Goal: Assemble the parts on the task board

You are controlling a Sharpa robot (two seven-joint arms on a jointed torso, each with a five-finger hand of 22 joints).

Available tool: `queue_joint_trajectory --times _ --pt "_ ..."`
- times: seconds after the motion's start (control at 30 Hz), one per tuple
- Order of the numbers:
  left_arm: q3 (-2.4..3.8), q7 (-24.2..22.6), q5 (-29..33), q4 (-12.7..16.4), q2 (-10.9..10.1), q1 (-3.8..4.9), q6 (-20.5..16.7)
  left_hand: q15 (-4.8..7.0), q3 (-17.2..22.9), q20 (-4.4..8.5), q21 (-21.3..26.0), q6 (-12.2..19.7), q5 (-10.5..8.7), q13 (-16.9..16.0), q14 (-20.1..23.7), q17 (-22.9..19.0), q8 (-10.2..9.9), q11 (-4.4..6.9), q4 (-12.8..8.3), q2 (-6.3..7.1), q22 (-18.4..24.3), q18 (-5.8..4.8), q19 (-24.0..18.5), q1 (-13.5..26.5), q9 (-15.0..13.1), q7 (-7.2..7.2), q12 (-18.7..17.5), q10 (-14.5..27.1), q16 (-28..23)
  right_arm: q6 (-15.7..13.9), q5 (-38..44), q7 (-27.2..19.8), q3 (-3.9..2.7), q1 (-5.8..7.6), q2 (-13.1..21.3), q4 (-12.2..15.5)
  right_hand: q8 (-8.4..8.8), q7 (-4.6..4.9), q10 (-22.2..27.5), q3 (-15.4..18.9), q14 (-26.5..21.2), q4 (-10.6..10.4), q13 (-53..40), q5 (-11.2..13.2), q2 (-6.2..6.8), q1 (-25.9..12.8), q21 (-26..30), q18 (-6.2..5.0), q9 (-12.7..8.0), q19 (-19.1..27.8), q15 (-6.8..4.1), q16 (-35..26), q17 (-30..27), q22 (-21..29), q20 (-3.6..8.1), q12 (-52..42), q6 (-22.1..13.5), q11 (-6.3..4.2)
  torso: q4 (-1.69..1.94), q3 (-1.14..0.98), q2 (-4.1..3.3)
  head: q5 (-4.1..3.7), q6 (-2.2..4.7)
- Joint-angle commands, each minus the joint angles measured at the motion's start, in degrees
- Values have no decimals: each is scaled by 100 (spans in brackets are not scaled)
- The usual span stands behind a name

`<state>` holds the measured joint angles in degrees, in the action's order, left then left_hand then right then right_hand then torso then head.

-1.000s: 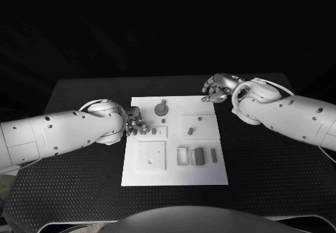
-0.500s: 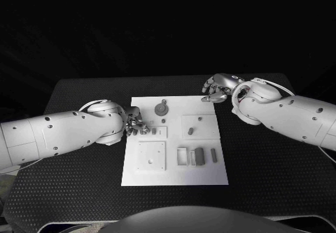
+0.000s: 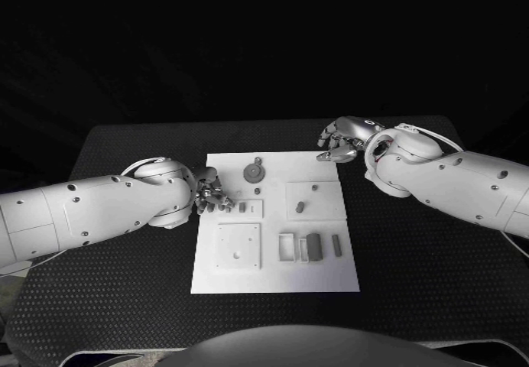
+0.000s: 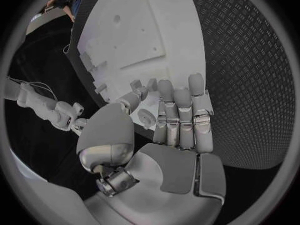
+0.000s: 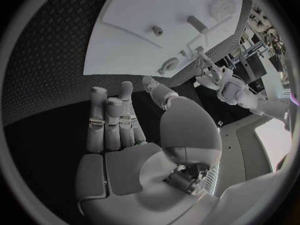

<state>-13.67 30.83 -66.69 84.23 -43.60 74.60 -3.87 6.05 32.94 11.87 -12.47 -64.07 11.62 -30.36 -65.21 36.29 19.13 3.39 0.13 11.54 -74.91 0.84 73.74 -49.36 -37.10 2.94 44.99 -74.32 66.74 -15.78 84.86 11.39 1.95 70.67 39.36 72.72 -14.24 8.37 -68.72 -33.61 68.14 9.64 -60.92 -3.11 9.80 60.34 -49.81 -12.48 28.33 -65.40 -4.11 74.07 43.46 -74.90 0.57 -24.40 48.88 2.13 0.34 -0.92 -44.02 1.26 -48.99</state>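
Observation:
The white task board [image 3: 276,271] lies in the middle of the table. Grey parts on it include a round disc with a stem [image 3: 254,171], an oval piece [image 3: 300,206] on a raised square, and bars [image 3: 314,245] in a slotted tray. My left hand [image 3: 212,195] is at the board's left edge, fingers straight and together, thumb apart. In the left wrist view a small grey part [image 4: 147,117] shows between the thumb and fingers of that hand [image 4: 178,120]; I cannot tell if it is touched. My right hand [image 3: 342,141] hovers off the far right corner, holding nothing.
A square plate [image 3: 237,245] sits on the board's near left, and a small plate with pegs [image 3: 248,208] lies by the left hand's fingertips. Black dimpled table mat [image 3: 430,252] surrounds the board. The right wrist view shows the board [image 5: 144,45] ahead of the right hand [image 5: 122,135].
The left arm has shifted very slightly; the hand stays at the board's left edge. The right hand and the parts have not moved.

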Motion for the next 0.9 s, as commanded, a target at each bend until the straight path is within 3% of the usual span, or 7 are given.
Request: queue_joint_trajectory --times 0.03,0.3,0.47,0.63,0.67,0.77,0.9 --pt "2 -80 88 14 -9 -1 -50 40 2 5 1 -21 -58 -9 0 10 27 21 101 131 -114 32 45 11 -11 -35 40 -6 33 55 17 -46 -3 -3 -7 1 32 29 50 0 -30 -23 7 -20 -10 -46 26 -252 -5 0 -7 -36 7 -103 57 -29 2 -1 2 2 -1 -4 -6" --pt "38 -704 842 104 -248 32 -467 50 -74 1 78 257 -717 21 146 -34 -84 -65 479 440 -82 3 -90 -48 20 57 -23 179 -47 22 15 -53 -3 -4 -4 -12 32 29 50 0 -30 -24 8 -20 -11 -46 26 -251 -5 0 -7 -36 7 -103 57 -30 3 -1 5 0 5 -11 29" --pt "212 -1288 1504 241 -416 120 -1058 -191 -868 -203 466 667 200 233 634 -223 -217 -287 -80 -113 71 -66 -621 -342 24 274 -463 653 -466 -8 -28 -59 -3 -4 12 -29 43 32 48 2 -28 -28 8 -19 -4 -49 25 -251 -10 -3 -6 -36 8 -104 57 -33 -17 1 -3 -2 2 -29 53" --pt "223 -2012 1774 186 -451 178 -1652 -650 -752 -649 894 914 357 675 1191 -622 -307 -619 -813 -371 595 -56 -1329 -896 83 474 -1330 1241 -1310 -3 -31 -61 -3 -4 7 -29 45 32 47 2 -28 -31 8 -19 -5 -50 25 -252 -10 -3 -5 -36 8 -103 57 -34 -20 2 6 -2 0 -34 69" --pt "222 -2101 1721 178 -449 180 -1703 -724 -661 -719 883 954 314 744 1273 -682 -326 -691 -928 -401 700 -60 -1465 -1000 103 497 -1470 1319 -1449 -2 -31 -62 -3 -4 9 -29 45 32 47 2 -28 -31 8 -19 -5 -50 25 -252 -10 -3 -5 -36 8 -103 57 -34 -20 2 1 -3 -2 -39 74" --pt "218 -2447 867 137 -370 193 -1783 -891 -335 -893 882 1045 -588 1077 1360 -795 -363 -942 -1127 -314 1064 1 -1661 -1242 178 546 -2144 1587 -1788 2 -32 -56 -3 -4 21 -31 46 33 46 2 -27 -32 8 -19 -5 -51 25 -251 -11 -4 -5 -36 9 -104 57 -35 -21 2 10 2 0 -76 86" --pt "186 -2626 -22 102 -224 193 -1750 -926 -244 -943 864 1101 -628 1275 1344 -770 -406 -976 -1368 -271 1239 29 -1666 -1470 250 462 -2525 1452 -1885 6 -32 -58 -3 -4 16 -25 47 33 44 2 -26 -34 8 -19 -6 -51 24 -251 -11 -5 -5 -35 9 -104 58 -37 -22 2 5 3 -1 -69 93"
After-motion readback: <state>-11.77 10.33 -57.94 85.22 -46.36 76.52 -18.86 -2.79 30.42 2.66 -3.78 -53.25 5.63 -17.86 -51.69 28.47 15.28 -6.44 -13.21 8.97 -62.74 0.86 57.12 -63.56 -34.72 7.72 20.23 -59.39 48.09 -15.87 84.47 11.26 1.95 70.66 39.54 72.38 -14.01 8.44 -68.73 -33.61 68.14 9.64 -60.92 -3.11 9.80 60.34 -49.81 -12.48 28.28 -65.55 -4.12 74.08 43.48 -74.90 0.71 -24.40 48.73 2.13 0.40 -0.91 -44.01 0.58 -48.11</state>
